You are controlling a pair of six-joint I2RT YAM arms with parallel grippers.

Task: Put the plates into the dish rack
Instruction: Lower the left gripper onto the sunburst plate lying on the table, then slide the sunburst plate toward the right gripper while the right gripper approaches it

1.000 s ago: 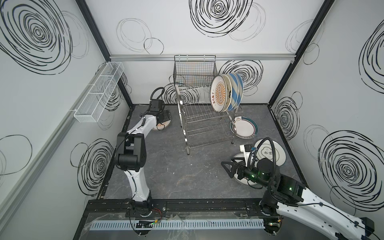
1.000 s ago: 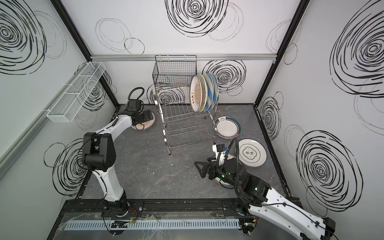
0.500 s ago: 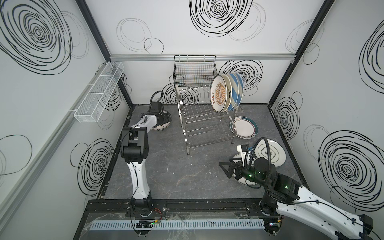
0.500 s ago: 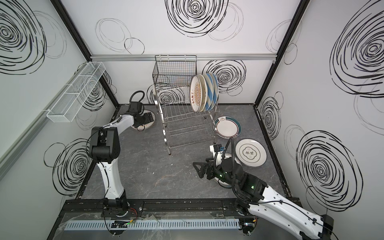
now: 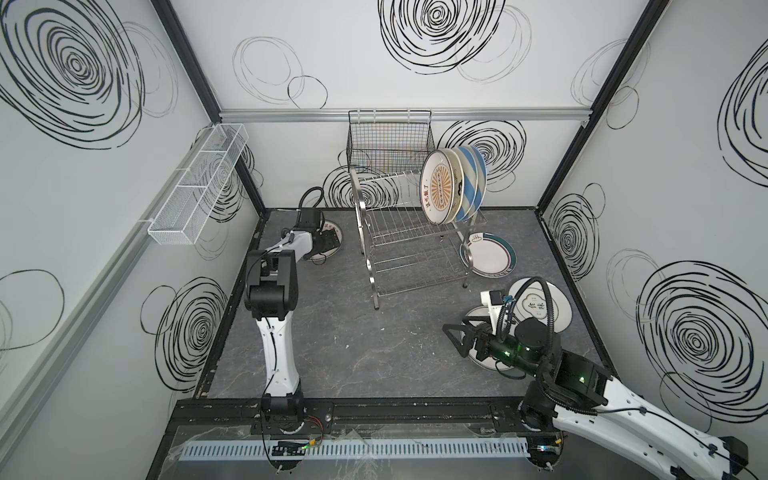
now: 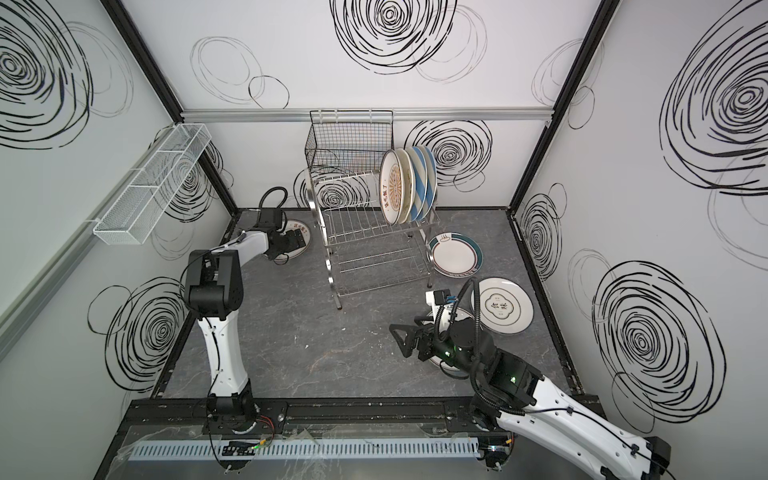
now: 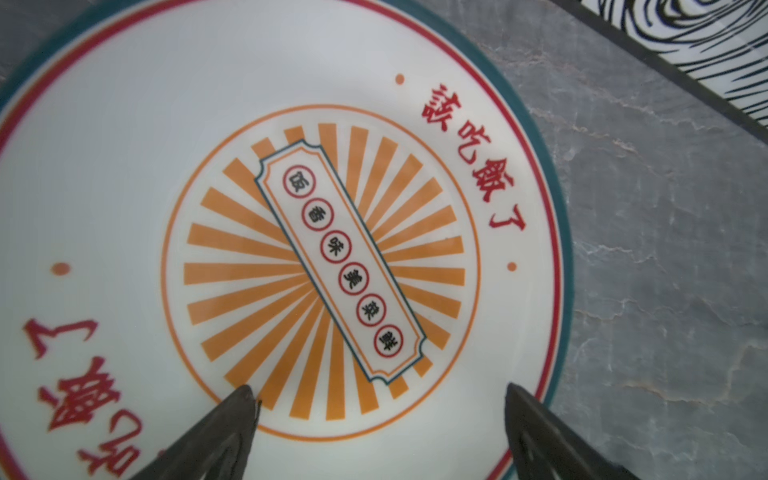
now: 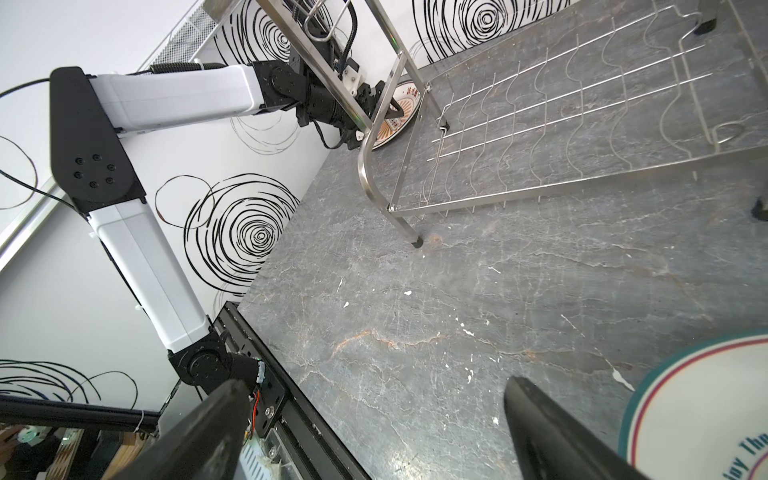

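Off in the far left corner of the bench (image 5: 353,332), in both top views, my left hand (image 5: 327,242) sits low over an orange sunburst plate (image 5: 335,229) lying flat, just beside the dish rack (image 5: 407,249). Four plates (image 5: 440,193) stand upright at the right end of the rack's upper tier. The slots to their left and the whole lower tier are free. A teal-rimmed plate (image 5: 488,259) and a whitish plate (image 5: 540,307) lie flat on the right.

From the left wrist, the fingers are spread apart, one tip over the sunburst and the other near the rim. I cannot tell whether they touch. I judge this is the pickup. A flat plate gives no purchase from above, so I would straddle the rim and close there before lifting. The black frame rail (image 7: 673,70) runs close by, so I would lift toward the middle.

From the right wrist, my right hand (image 8: 376,384) is wide apart on nothing, hanging over bare bench beside a teal-and-red rimmed plate (image 8: 706,399). Open bench lies between it and the rack's near leg (image 8: 415,241), with room to swing.
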